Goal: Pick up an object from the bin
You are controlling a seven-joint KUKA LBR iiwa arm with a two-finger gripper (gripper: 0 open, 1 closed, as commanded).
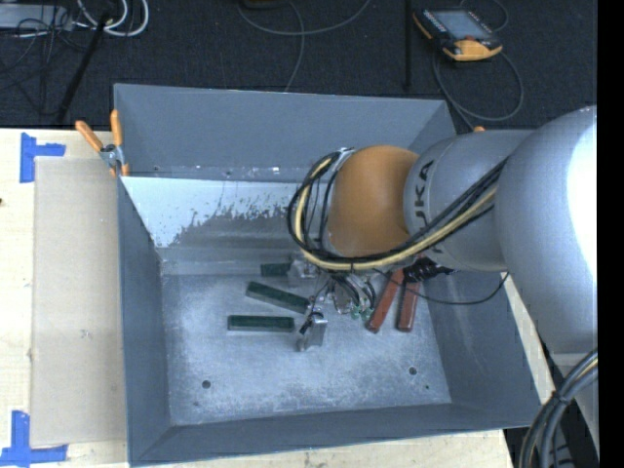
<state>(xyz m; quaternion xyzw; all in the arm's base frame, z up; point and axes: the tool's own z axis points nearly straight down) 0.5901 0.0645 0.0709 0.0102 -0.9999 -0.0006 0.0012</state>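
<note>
Even light, glare on bin (210, 208)

Grey bin (195, 398), dark green bars (259, 324), reddish-brown sticks (407, 305), orange wrist cover (366, 203)

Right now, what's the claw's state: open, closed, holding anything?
Claw: cannot be told whether it is open or closed. It is low at the right end of a dark green flat bar on the floor of the bin.

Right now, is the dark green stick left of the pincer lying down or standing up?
Lying down: the long dark green flat bar rests lengthwise on the grey metal bin's floor.
</note>
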